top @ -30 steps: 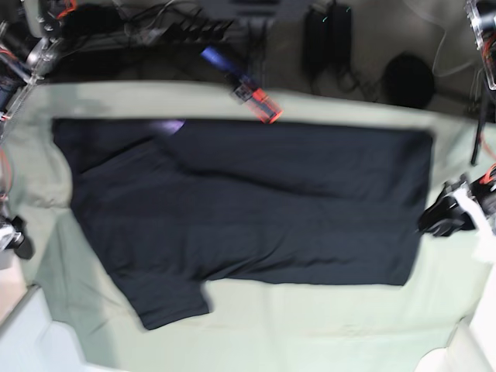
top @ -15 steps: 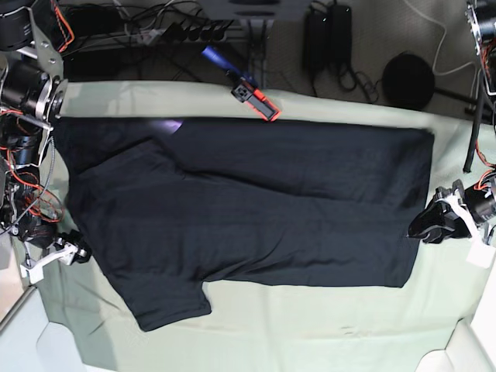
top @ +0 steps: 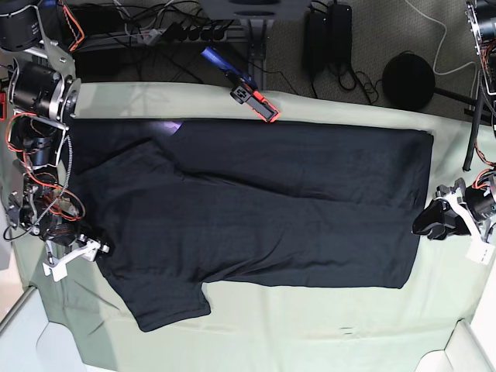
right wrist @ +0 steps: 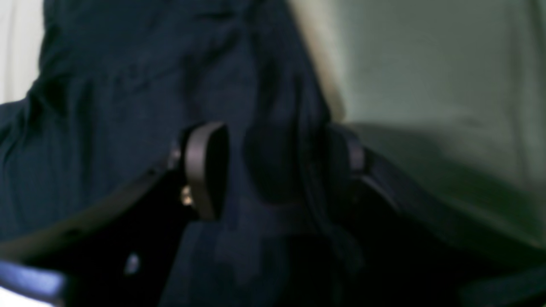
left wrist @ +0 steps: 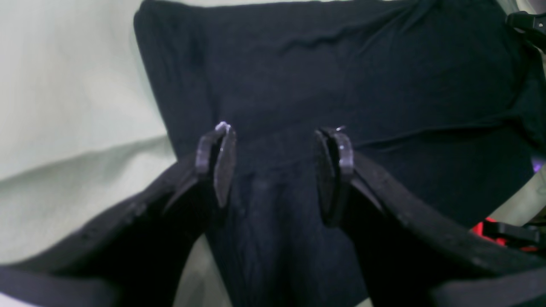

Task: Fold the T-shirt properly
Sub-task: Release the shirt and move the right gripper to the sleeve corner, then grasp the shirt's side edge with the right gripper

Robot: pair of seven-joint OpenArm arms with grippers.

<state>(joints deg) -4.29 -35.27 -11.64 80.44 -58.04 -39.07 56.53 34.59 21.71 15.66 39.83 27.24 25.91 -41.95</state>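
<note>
The black T-shirt (top: 256,205) lies spread flat on the pale green sheet (top: 310,325), neck and sleeves at the left, hem at the right. A purplish patch (top: 169,124) shows at the far edge. My left gripper (top: 431,222) is at the hem's right edge. In the left wrist view it (left wrist: 279,145) is open, with the shirt's cloth (left wrist: 341,64) lying between and beyond the fingers. My right gripper (top: 94,249) is at the shirt's left edge above the near sleeve. In the right wrist view it (right wrist: 275,164) is open, with a ridge of black cloth (right wrist: 128,85) between the jaws.
A red and black tool (top: 256,101) lies at the shirt's far edge. A round black disc (top: 408,80) and cables lie beyond the sheet at the back. Pale raised edges stand at the front left (top: 19,333) and front right (top: 474,349) corners.
The right arm has swung in from the left edge and brought its gripper onto the shirt's left side. The left gripper has stayed at the hem, shifting only slightly.
</note>
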